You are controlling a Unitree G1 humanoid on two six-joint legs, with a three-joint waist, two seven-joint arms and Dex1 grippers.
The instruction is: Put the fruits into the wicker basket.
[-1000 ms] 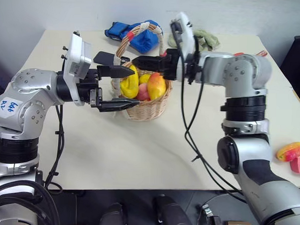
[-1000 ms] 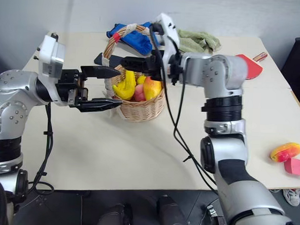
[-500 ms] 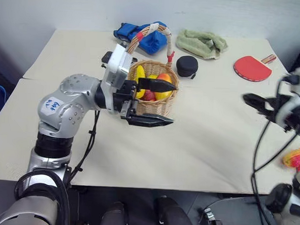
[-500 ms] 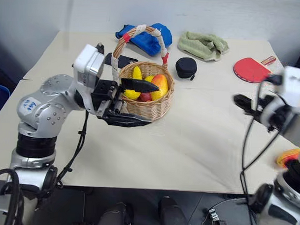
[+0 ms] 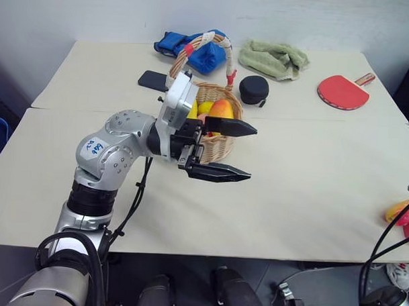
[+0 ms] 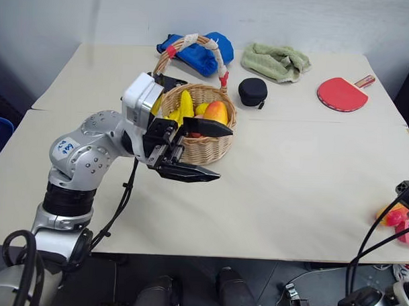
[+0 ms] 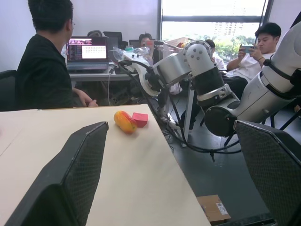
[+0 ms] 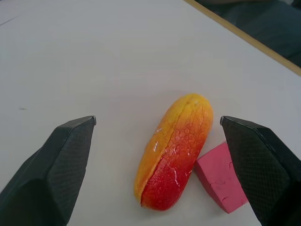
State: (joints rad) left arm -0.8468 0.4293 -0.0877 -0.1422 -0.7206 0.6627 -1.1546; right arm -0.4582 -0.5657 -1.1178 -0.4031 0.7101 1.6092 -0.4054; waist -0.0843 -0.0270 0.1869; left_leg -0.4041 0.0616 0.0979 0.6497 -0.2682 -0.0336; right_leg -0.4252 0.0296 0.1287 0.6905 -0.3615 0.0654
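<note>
Approaching the last loose fruit: right gripper aimed with black fingers spread wide and empty, the elongated red-orange-yellow fruit lying between them but not yet touched. Fruit located at the table's far right edge, flat on its side, touching a pink block. Wicker basket located mid-table, well apart from that fruit, already loaded with a banana, a mango and other fruits partly hidden. Left gripper hanging level just in front of the basket, jaws apart, nothing held. Next move, as judged: descend over the fruit's middle, keep the finger on the block side clear of the pink block, close across the narrow width, lift, then carry back over the basket rim clear of the taped handle. Glossy rounded skin likely to slip under an off-centre grip. Compared with one second earlier: right arm gone from above the basket and swung out to the right edge; left gripper shifted from the basket's left side to its front.
</note>
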